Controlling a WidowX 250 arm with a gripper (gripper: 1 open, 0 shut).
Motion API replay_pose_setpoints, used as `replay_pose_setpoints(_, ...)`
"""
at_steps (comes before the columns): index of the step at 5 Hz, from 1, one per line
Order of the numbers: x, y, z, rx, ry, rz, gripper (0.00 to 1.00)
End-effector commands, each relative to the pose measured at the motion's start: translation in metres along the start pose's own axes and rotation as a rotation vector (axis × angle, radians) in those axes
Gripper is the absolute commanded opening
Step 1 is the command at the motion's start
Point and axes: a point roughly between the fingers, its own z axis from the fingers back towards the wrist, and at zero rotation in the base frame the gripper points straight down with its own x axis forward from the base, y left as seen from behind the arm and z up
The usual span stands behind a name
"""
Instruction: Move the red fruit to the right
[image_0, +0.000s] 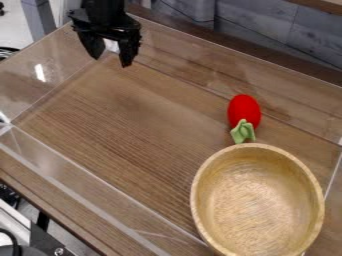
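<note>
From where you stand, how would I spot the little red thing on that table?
Find the big round wooden bowl at the near right of the wooden table. Just beyond its far rim lies the red fruit, small and oval. Its green leafy stem points toward the bowl; nothing else there is red.

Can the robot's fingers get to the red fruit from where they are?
Probably yes. The gripper hangs open far from the red fruit, with only bare table between them. The wooden bowl sits beside the fruit, not over it.
</note>
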Motion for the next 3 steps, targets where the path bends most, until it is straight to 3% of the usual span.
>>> replay_pose_setpoints(1, 0.001, -0.001, 0.005, 0.022, -0.031, -0.01, 1.0)
replay_pose_setpoints(3, 0.02, 0.024, 0.019, 0.058, -0.029, 0.036, 1.0)
